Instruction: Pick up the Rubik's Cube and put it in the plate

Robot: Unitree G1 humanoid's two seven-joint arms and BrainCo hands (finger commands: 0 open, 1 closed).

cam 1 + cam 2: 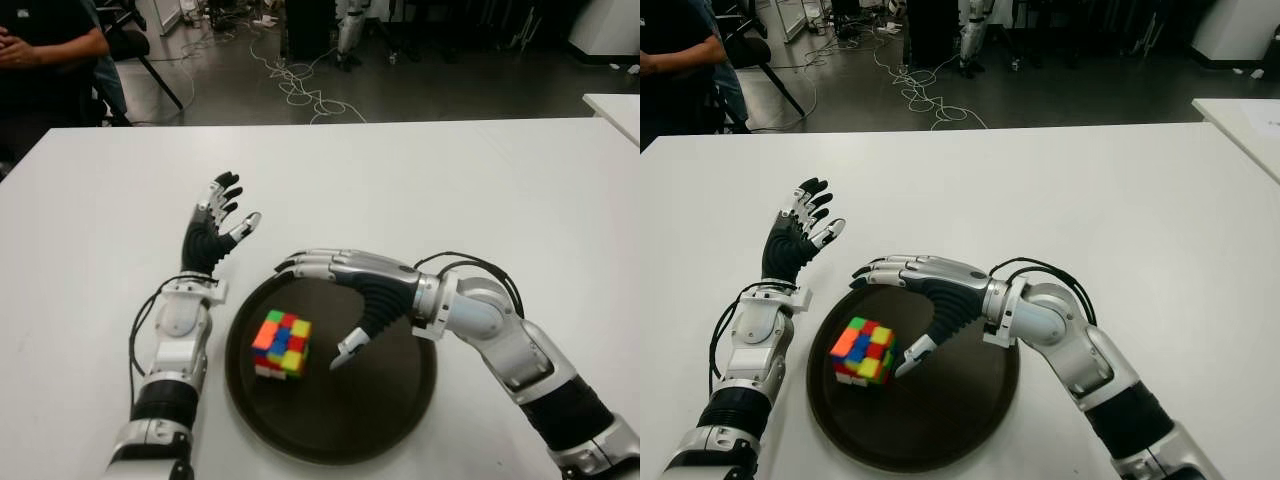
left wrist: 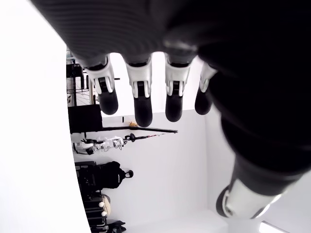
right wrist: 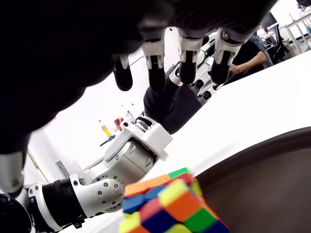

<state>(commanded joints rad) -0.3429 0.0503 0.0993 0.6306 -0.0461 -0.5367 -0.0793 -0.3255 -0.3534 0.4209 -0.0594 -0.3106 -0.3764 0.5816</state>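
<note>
The Rubik's Cube [image 1: 281, 345] sits flat in the left half of the dark round plate [image 1: 390, 400], which lies on the white table near its front edge. My right hand [image 1: 312, 312] hovers over the plate with its fingers [image 3: 154, 68] stretched out above the cube and its thumb just to the cube's right, not touching it. It is open and holds nothing. My left hand [image 1: 236, 205] shows left of the plate's rim, palm facing sideways, fingers [image 2: 141, 104] spread and empty. In the right wrist view the cube [image 3: 170, 206] lies below the open fingers, with the left arm behind it.
The white table [image 1: 450, 190] stretches wide behind and to both sides of the plate. A person [image 1: 45, 45] sits beyond its far left corner. Cables [image 1: 300, 90] lie on the floor behind. A second white table [image 1: 615, 105] stands at the far right.
</note>
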